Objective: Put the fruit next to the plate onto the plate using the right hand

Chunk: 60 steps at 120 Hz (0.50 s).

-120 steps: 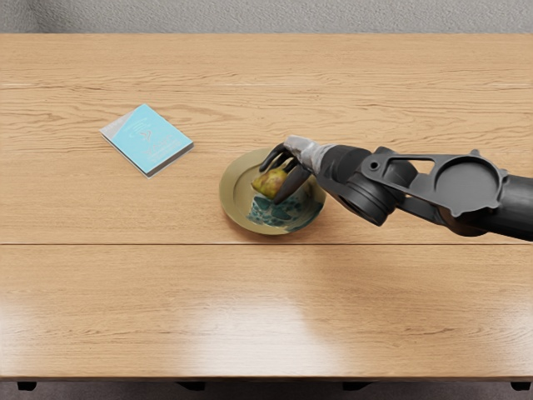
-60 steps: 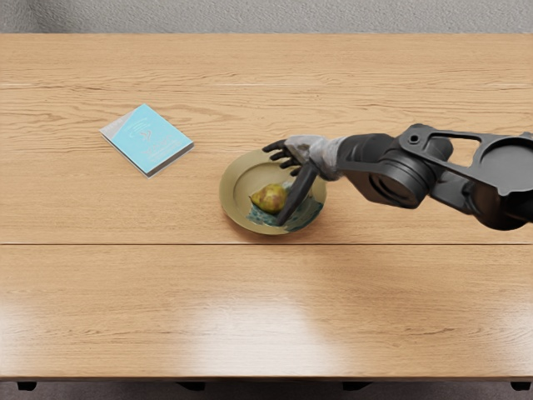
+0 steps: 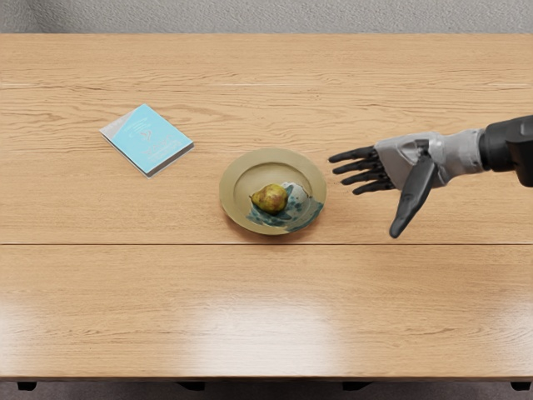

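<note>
Wooden table (image 3: 250, 317) — bearing plate (image 3: 237, 177) and booklet (image 3: 146, 138).

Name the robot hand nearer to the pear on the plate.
Right. The right robot hand hovers open to the picture's right of the pear, clear of the plate. The left robot hand is out of view.

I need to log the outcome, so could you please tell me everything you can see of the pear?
The pear is small, yellow-green with brownish patches, and looks whole. It rests near the middle of the plate, partly over the plate's blue-green patterned area. Only the plate touches it; the open right hand is apart, off toward the picture's right.
</note>
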{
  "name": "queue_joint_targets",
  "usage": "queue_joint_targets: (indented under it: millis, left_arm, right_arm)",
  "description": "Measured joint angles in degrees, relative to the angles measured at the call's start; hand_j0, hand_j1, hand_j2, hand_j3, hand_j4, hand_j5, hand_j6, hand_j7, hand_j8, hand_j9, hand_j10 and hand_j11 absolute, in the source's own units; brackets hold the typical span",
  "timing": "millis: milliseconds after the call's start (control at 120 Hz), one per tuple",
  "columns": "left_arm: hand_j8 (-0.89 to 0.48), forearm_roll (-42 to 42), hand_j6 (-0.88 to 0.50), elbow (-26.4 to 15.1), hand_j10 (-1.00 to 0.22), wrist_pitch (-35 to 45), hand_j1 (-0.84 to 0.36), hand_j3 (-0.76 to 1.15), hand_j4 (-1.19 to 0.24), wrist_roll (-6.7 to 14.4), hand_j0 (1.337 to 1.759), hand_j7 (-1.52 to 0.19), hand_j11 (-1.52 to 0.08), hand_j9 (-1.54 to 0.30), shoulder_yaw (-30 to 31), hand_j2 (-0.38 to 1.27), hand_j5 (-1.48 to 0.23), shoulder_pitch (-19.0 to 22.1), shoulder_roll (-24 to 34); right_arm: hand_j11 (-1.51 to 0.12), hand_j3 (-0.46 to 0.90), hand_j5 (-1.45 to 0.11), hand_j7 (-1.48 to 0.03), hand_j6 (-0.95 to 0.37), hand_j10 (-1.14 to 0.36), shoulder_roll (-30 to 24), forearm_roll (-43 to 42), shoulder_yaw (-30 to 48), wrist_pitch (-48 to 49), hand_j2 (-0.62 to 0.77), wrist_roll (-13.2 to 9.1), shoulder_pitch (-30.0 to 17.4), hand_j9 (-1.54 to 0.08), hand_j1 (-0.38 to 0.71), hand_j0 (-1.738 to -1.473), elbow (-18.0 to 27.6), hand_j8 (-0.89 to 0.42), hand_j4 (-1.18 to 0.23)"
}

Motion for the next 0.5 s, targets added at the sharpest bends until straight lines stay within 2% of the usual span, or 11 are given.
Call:
queue_joint_targets:
  millis: [142, 267, 500]
  left_arm:
    - [-0.02, 0.0, -0.02, 0.0, -0.02, 0.0, 0.32, 0.0, -0.02, 0.0, 1.658, -0.03, -0.03, -0.03, 0.0, 0.0, -0.03, 0.0, 0.0]
    - [-0.02, 0.0, -0.02, 0.0, -0.02, 0.0, 0.32, 0.0, -0.02, 0.0, 1.658, -0.03, -0.03, -0.03, 0.0, 0.0, -0.03, 0.0, 0.0]
    - [-0.02, 0.0, -0.02, 0.0, -0.02, 0.0, 0.32, 0.0, -0.02, 0.0, 1.658, -0.03, -0.03, -0.03, 0.0, 0.0, -0.03, 0.0, 0.0]
  right_arm:
    - [0.0, 0.0, 0.0, 0.0, 0.0, 0.0, -4.7, 2.1, 0.2, 2.3, 0.0, 0.8, -0.8, 0.0, -0.35, -1.658, -3.8, 0.0, 0.0]
    - [0.0, 0.0, 0.0, 0.0, 0.0, 0.0, -6.5, 2.9, 0.2, 2.9, 0.0, 1.1, -1.8, 0.0, -0.35, -1.658, -8.0, 0.0, 0.0]
    - [0.0, 0.0, 0.0, 0.0, 0.0, 0.0, -7.1, 3.2, 0.2, 3.1, 0.0, 1.2, -2.8, 0.0, -0.35, -1.658, -9.7, 0.0, 0.0]
